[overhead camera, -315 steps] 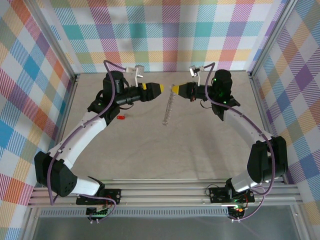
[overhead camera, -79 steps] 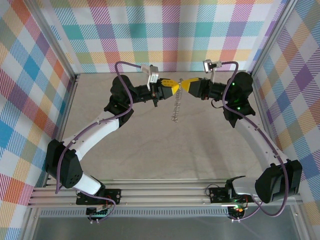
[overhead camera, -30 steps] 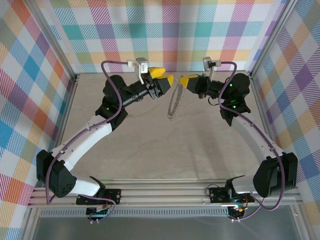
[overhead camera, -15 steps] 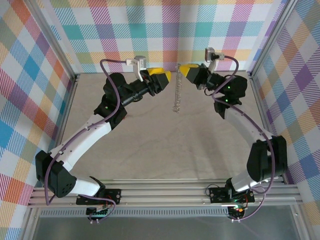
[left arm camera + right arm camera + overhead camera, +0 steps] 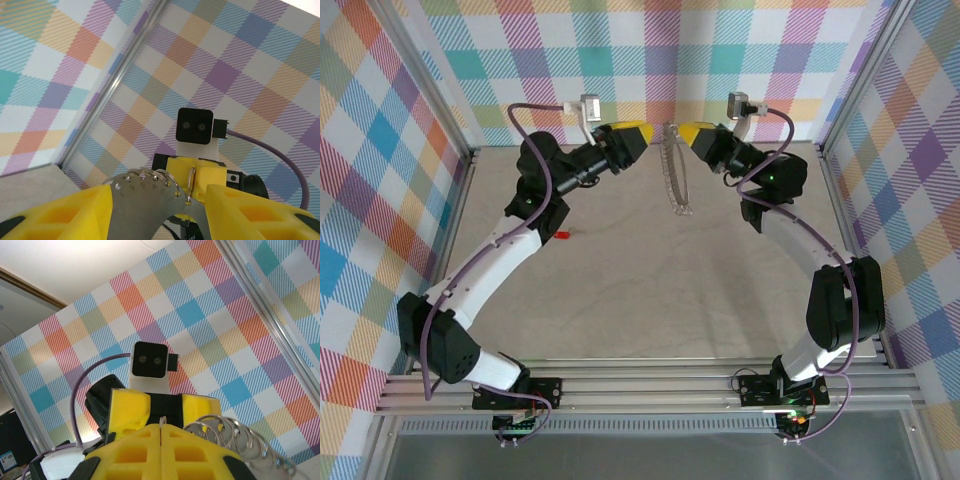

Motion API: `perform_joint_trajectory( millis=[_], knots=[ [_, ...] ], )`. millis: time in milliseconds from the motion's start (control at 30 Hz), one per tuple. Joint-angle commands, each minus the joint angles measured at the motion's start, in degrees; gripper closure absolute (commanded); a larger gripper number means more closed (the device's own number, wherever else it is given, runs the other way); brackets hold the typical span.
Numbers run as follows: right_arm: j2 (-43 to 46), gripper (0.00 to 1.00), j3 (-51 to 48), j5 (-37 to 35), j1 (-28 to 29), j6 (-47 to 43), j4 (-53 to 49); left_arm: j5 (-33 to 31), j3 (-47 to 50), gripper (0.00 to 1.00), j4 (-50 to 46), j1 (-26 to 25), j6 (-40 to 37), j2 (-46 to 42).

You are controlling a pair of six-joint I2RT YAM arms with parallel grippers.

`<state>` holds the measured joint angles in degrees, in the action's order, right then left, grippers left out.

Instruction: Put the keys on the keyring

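Facing the half-spread left claw [image 5: 642, 138] aloft, the right claw [image 5: 684, 129] pinches the dangling keyring [image 5: 672, 176].

My overhead camera sits above and behind the arm bases [image 5: 535, 388]. From well back it looks down and forward over the whole surface [image 5: 650, 290] to the checked back wall [image 5: 660, 60]. The left wrist camera [image 5: 149, 360] peers out low over its own yellow fingers [image 5: 65, 210], tilted up towards a wall corner. The right wrist camera [image 5: 196, 126] does the same over its fingers [image 5: 130, 450]. These two face each other head-on and close, so each gives me the other's lens box. Both share the keyring [image 5: 145, 202] between them, which the overhead view also catches.
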<state>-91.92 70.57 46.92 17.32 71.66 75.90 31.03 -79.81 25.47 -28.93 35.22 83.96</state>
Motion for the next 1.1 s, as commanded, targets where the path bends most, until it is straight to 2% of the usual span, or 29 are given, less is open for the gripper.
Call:
perform_joint_trajectory(
  millis=[0,233,1067],
  knots=[
    [1.8,1.00,-0.1,-1.8,0.5,0.9,4.7,5.5,-2.7,0.50,4.7,0.4,3.4,1.1],
    [1.6,1.00,-1.4,-2.1,0.6,0.5,4.7,8.9,-3.5,0.54,5.0,-0.3,4.5,2.2],
    [2.9,1.00,-3.5,-1.7,0.6,0.4,4.7,9.2,-6.5,0.65,1.9,-3.1,2.8,4.9]
  ],
)
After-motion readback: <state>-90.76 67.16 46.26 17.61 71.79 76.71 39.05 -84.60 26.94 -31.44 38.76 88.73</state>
